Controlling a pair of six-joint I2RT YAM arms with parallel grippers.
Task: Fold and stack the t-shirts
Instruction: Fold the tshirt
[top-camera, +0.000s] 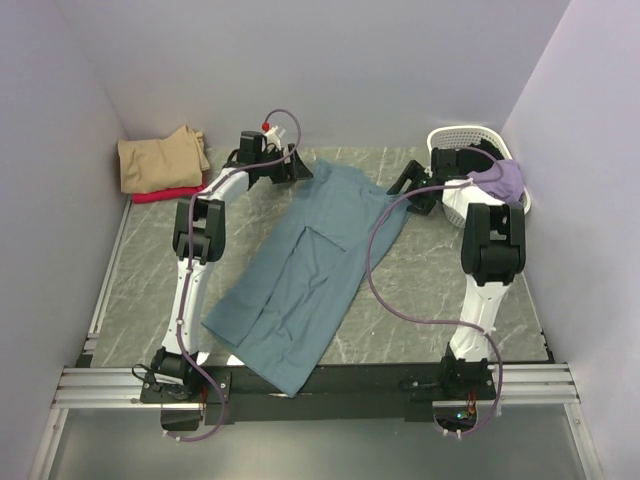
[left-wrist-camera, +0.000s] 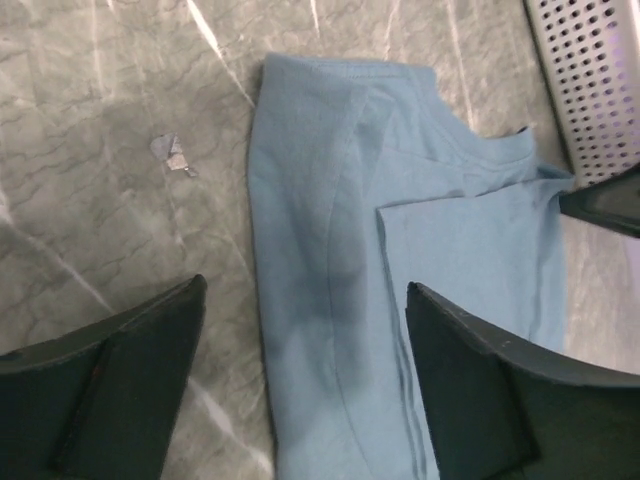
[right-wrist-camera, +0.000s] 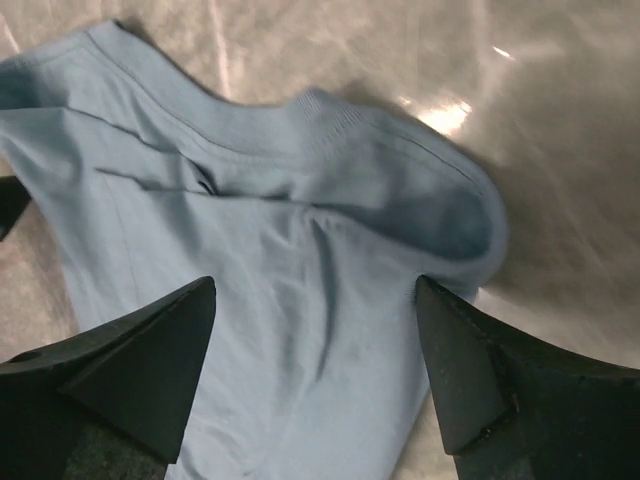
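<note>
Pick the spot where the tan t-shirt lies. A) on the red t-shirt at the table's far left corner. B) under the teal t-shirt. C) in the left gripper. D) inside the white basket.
A: the top view shows the tan t-shirt folded on the red t-shirt in the far left corner, apart from the teal t-shirt spread mid-table.
</note>
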